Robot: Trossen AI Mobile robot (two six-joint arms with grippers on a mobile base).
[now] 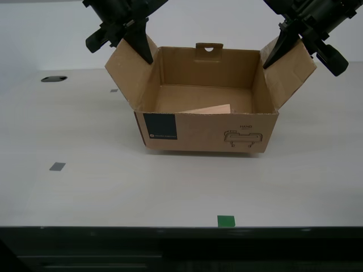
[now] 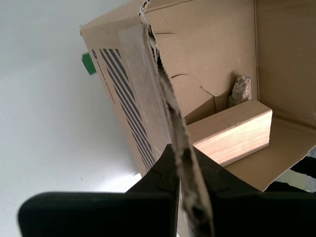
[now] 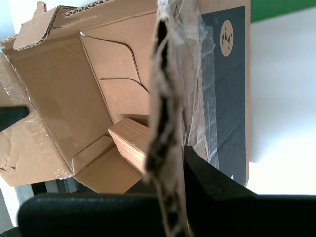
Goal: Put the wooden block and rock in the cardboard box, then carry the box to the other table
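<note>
Smooth pale counter (image 1: 170, 187) is spreading beneath the brown corrugated cardboard box (image 1: 204, 133), which is hanging mid-frame in the exterior view, long axis left-right, printed front facing the camera. My first hand (image 1: 139, 48) is clamping the upper-left flap and my second hand (image 1: 278, 51) the upper-right. The grained wooden block (image 2: 232, 131) is lying inside. The lumpy rock (image 2: 241, 90) beside it is showing only in the second wrist view.

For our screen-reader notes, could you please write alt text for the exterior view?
An open cardboard box is held above a pale table, each side flap pinched by a black end effector, one at the view's left, another at its right. A wooden block peeks above the front wall.
</note>
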